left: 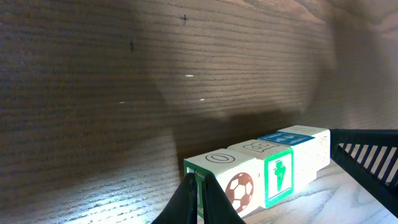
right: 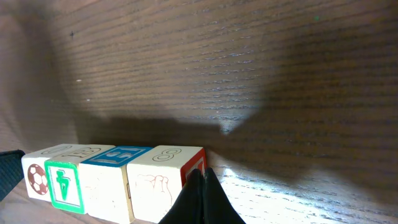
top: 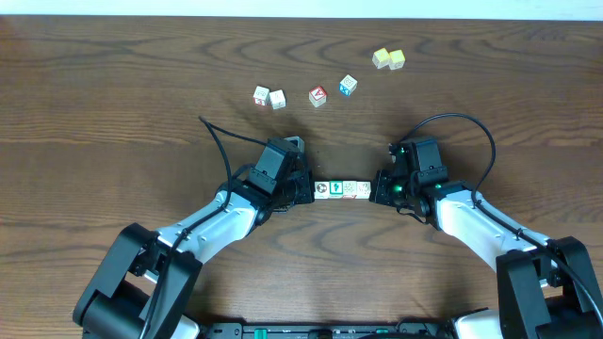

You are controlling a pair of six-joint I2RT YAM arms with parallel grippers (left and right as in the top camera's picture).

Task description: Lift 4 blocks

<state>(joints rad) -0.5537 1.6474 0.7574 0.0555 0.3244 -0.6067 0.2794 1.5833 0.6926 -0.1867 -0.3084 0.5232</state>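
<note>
At the near middle of the table, my left pincer (top: 308, 188) is closed, its two fingers (left: 198, 199) pinched into a single tip that presses on the left end of the row of blocks (top: 342, 189). My right pincer (top: 377, 188) is closed the same way, its tip set against the red end face at the right end of that row. Neither pincer has a block between its fingers; the row is squeezed end to end between the two tips. The four blocks sit face to face in a straight line running left to right. From the left come the football block (right: 38, 177), cream with a ball printed on its side, then the green-figure block (right: 64, 185), the blue-topped block (right: 118, 154), and the hand block (right: 152, 183), cream with a drawn fist. I cannot tell whether the row rests on the wooden table (top: 113, 113) or hangs just clear of it. Farther away, well apart from the row, loose cubes lie scattered. Two white cubes (top: 262, 95) sit side by side to the left, a red-faced cube (top: 317, 95) is about level with them, and a blue-faced cube (top: 348, 86) lies near it on the right. A pair of yellow cubes (top: 382, 58) lies farthest off, to the right.
</note>
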